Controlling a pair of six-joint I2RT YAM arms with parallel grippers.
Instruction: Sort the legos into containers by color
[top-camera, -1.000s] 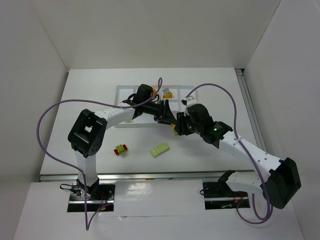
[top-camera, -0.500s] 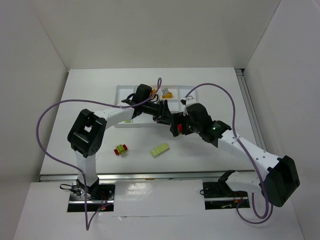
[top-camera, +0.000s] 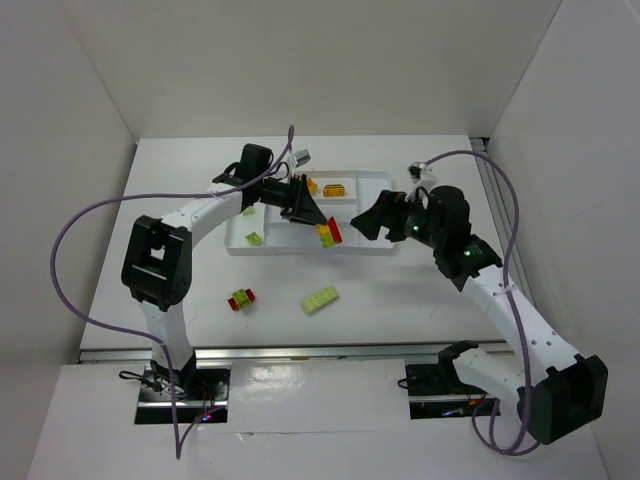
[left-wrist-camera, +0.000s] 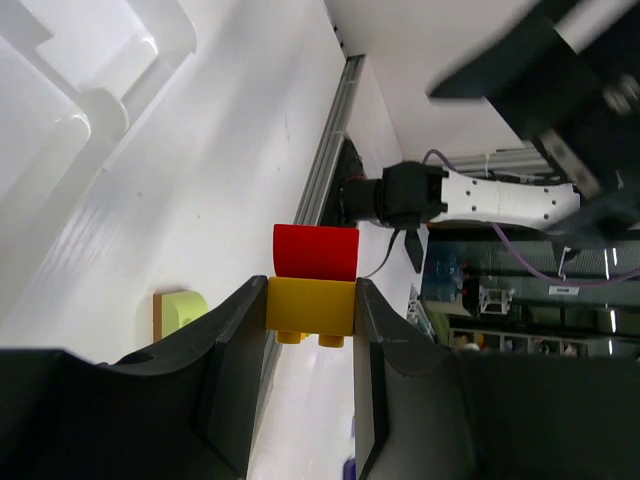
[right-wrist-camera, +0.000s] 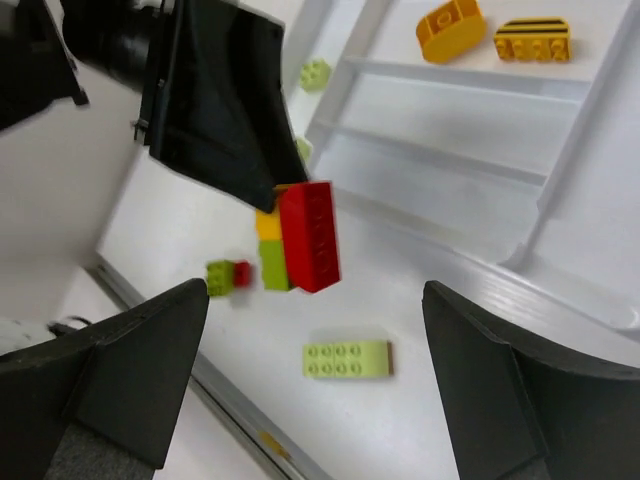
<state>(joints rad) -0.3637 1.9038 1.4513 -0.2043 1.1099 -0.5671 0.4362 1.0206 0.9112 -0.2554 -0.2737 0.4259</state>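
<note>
My left gripper (top-camera: 318, 224) is shut on a mixed lego stack (top-camera: 328, 233) of red, yellow and green bricks, held above the front edge of the white tray (top-camera: 375, 250). In the left wrist view the jaws (left-wrist-camera: 310, 302) pinch the yellow brick (left-wrist-camera: 310, 305), with the red one (left-wrist-camera: 316, 252) beyond it. My right gripper (top-camera: 368, 222) stands open, apart from the stack and just right of it. In the right wrist view the stack (right-wrist-camera: 305, 235) hangs between and beyond my wide-open fingers (right-wrist-camera: 140, 370). Two yellow bricks (right-wrist-camera: 450, 25) lie in a back compartment.
A flat light green brick (top-camera: 320, 299) and a small green-yellow-red stack (top-camera: 241, 299) lie on the table in front of the tray. Small green bricks (top-camera: 255, 238) sit in the tray's left compartments. White walls surround the table.
The right gripper has opened, let go of the stack and risen. The left arm has carried the stack up and left, over the tray's front edge.
</note>
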